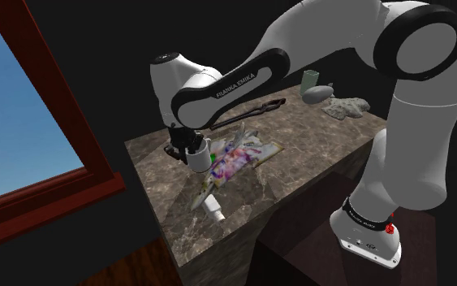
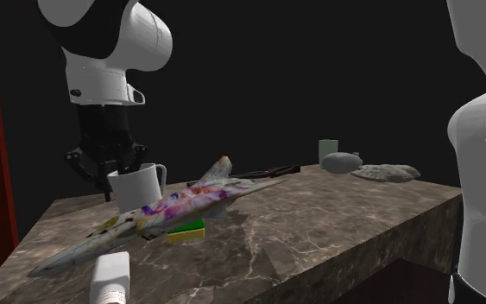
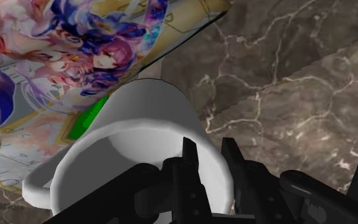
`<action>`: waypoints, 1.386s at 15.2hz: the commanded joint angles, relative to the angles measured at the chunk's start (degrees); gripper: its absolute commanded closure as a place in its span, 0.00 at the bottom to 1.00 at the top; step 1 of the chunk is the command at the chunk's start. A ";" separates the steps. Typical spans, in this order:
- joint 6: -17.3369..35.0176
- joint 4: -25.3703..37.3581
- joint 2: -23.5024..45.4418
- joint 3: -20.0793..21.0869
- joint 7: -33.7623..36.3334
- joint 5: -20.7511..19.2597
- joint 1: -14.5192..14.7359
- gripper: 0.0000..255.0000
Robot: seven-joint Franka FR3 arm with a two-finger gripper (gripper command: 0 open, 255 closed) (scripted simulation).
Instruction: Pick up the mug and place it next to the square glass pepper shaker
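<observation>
A white mug [image 1: 200, 156] [image 2: 137, 187] [image 3: 139, 121] stands upright near the marble table's far corner, beside a colourful printed sheet [image 1: 239, 154]. My gripper [image 1: 186, 146] [image 2: 111, 168] [image 3: 210, 159] comes down on the mug's rim. One finger is inside the mug, the other outside, and they clasp its wall. A small white squarish shaker [image 1: 212, 207] [image 2: 110, 278] lies on its side toward the table's near edge, well apart from the mug.
The printed sheet [image 2: 180, 203] [image 3: 75, 51] covers a green and yellow sponge [image 2: 189, 231]. A dark thin tool [image 2: 267, 173], a pale green cup [image 1: 309, 80] [image 2: 328, 151] and grey lumps [image 1: 347, 106] [image 2: 388, 173] sit further along. A red-framed window [image 1: 23, 106] is beyond the table.
</observation>
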 commanded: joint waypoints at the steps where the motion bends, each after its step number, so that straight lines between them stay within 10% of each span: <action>1: -0.01 -0.47 0.45 -0.20 -0.07 -0.08 -0.19 1.00; 6: -0.01 -0.47 0.46 -0.16 -0.06 -0.09 -0.22 1.00; 7: -0.26 -0.22 0.45 -0.15 -0.07 -0.07 -0.21 0.00; 21: -6.67 3.86 -1.90 0.11 -0.50 0.57 -0.14 0.00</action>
